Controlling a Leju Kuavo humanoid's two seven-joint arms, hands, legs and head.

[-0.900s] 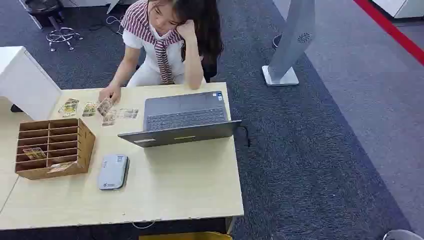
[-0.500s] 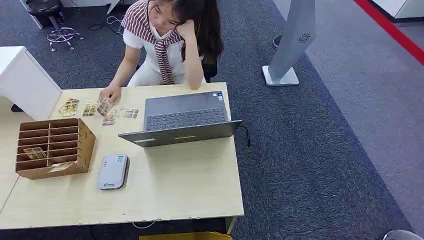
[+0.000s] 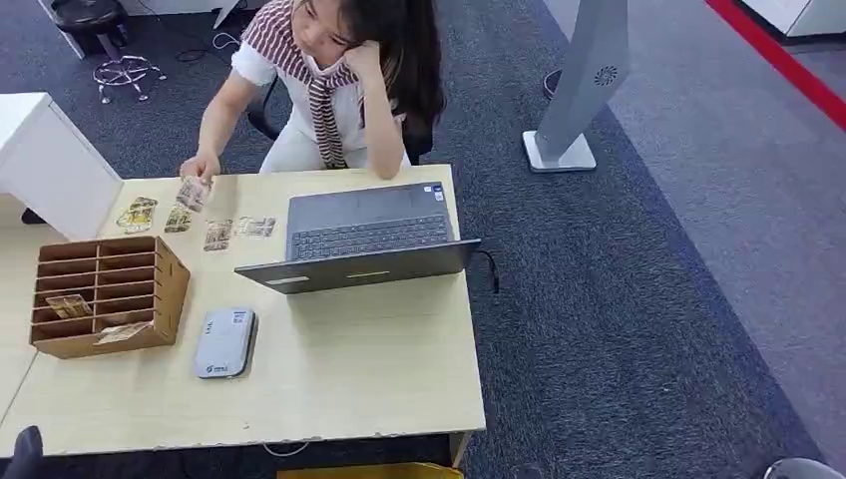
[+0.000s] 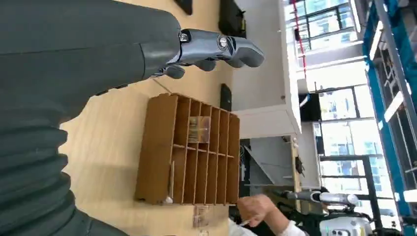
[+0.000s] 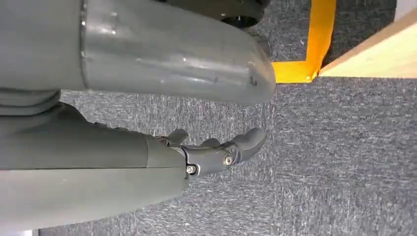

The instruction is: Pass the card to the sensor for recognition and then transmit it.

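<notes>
cards: small, yellowish, printed, flat on table | left hand: empty, fingers loose | right hand: empty, over carpet

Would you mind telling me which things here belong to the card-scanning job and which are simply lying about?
Part of the job:
- cards in the wooden rack
- loose cards near the person's hand
- wooden rack
- grey card sensor
- left hand, holding nothing

Lying about:
- laptop
- white stand on the carpet
</notes>
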